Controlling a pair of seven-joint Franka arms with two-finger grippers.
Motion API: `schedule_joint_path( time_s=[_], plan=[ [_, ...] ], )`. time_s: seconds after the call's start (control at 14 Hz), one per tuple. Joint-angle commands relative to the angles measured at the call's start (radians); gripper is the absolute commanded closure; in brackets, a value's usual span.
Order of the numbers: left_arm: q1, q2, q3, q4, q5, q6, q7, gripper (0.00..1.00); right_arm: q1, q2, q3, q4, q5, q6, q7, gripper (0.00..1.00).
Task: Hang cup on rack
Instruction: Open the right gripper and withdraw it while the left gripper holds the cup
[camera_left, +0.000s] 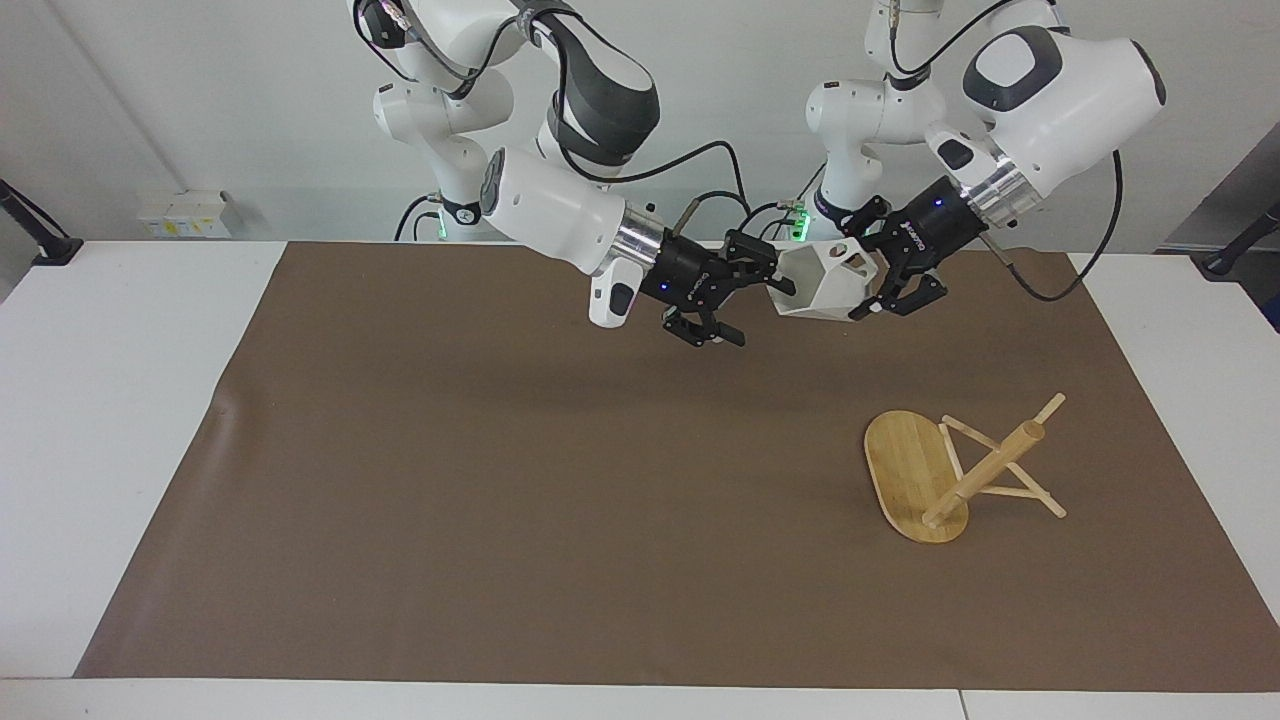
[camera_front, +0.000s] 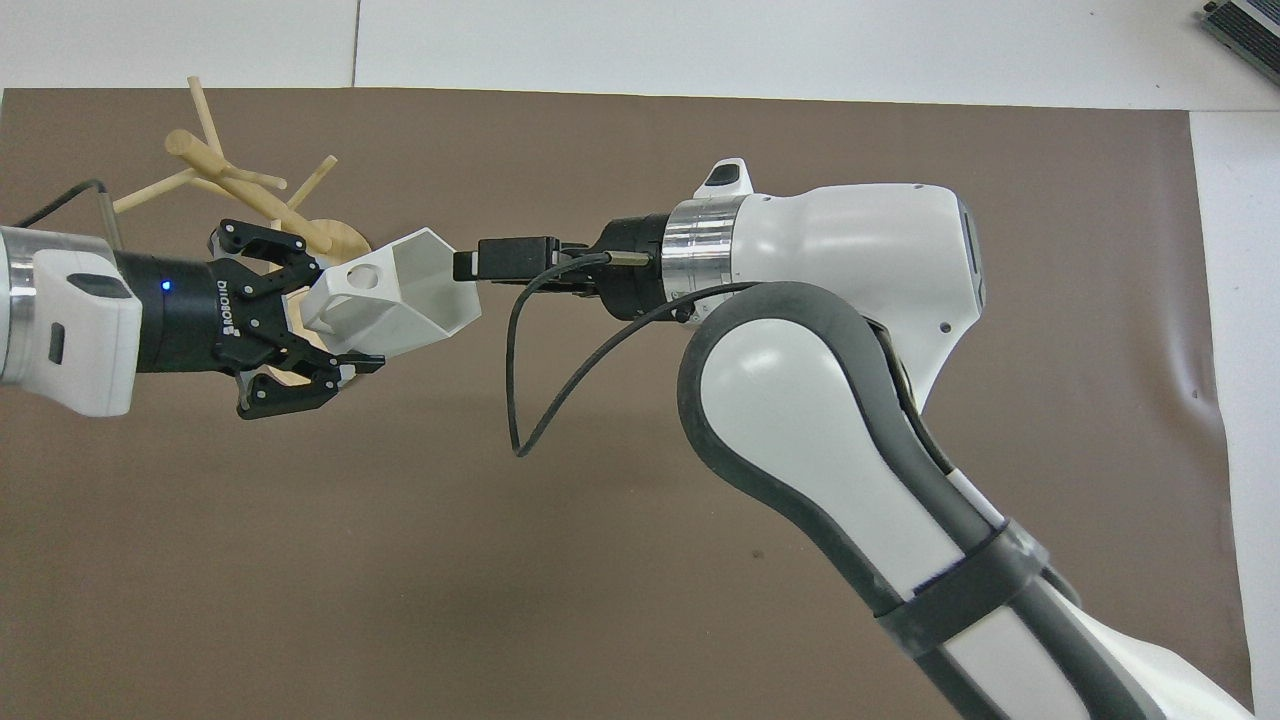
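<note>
The white faceted cup (camera_left: 825, 283) hangs in the air over the brown mat, near the robots' edge of it. My left gripper (camera_left: 868, 285) is shut on its handle end; in the overhead view this gripper (camera_front: 335, 325) holds the cup (camera_front: 410, 300) with the rim turned toward the right arm. My right gripper (camera_left: 762, 315) is open at the cup's rim, with one finger close to the rim (camera_front: 470, 265). The bamboo rack (camera_left: 905, 465) stands upright on the mat, toward the left arm's end. Its post (camera_front: 230, 180) points up.
The brown mat (camera_left: 500, 480) covers most of the white table (camera_left: 100, 400). The right arm's black cable (camera_front: 530, 400) loops below its wrist. A small white box (camera_left: 185, 212) stands off the mat near the right arm's base.
</note>
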Motion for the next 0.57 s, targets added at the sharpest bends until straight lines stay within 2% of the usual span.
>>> schedule_joint_path(
  time_s=[0.0, 0.14, 0.36, 0.5],
  plan=[
    [0.011, -0.029, -0.003, -0.038, 0.002, 0.067, -0.072, 1.0, -0.035, -0.007, 0.001, -0.011, -0.024, 0.008, 0.019, 0.0],
    [0.005, -0.027, -0.006, -0.045, 0.071, 0.102, -0.168, 1.0, -0.071, -0.013, -0.004, -0.011, -0.089, 0.009, 0.013, 0.0],
    [-0.006, -0.029, -0.006, -0.075, 0.177, 0.164, -0.285, 1.0, -0.14, -0.016, -0.004, -0.011, -0.353, 0.009, 0.006, 0.0],
    [-0.031, -0.033, -0.011, -0.129, 0.217, 0.295, -0.334, 1.0, -0.184, -0.016, -0.004, -0.011, -0.487, -0.004, 0.006, 0.0]
  ],
)
